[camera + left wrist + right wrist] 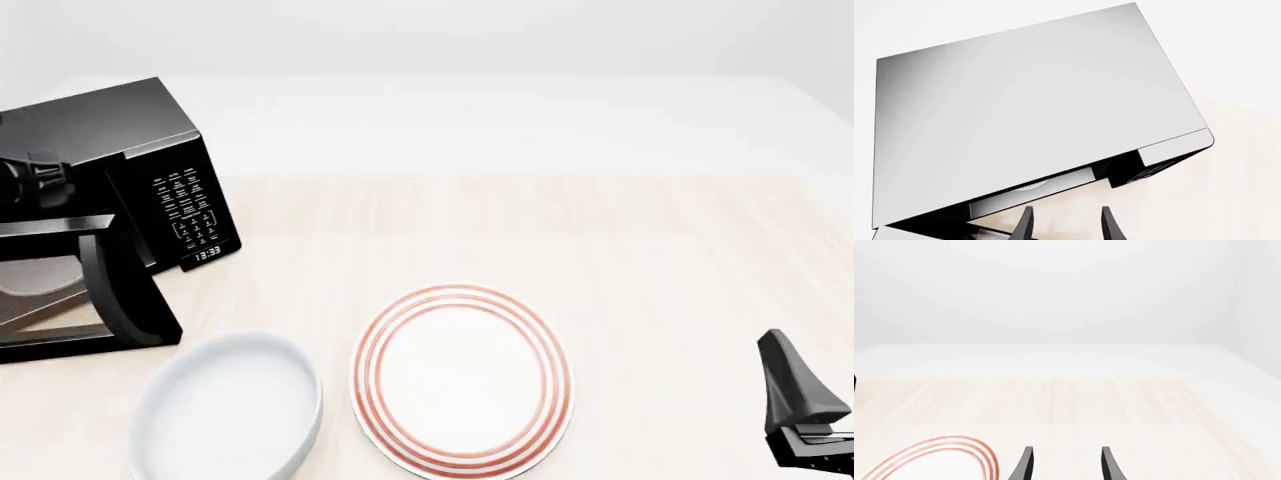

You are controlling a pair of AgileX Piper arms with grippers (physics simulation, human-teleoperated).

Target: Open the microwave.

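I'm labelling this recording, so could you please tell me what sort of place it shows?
Probably a simulated kitchen-style tabletop, not a real room: a black microwave with its door swung open, a red-ringed plate and a white bowl sit on a pale wooden table against blank white surroundings.

Microwave casing being rendered as glossy black, top panel showing as smooth, brushed-metal grey sheen. Desk being shown as pale wood grain, matt. Plate appearing as smooth glazed ceramic, red-ringed. Bowl being rendered plain white, smooth, softly glossy. Right claw fingers looking matt black plastic.
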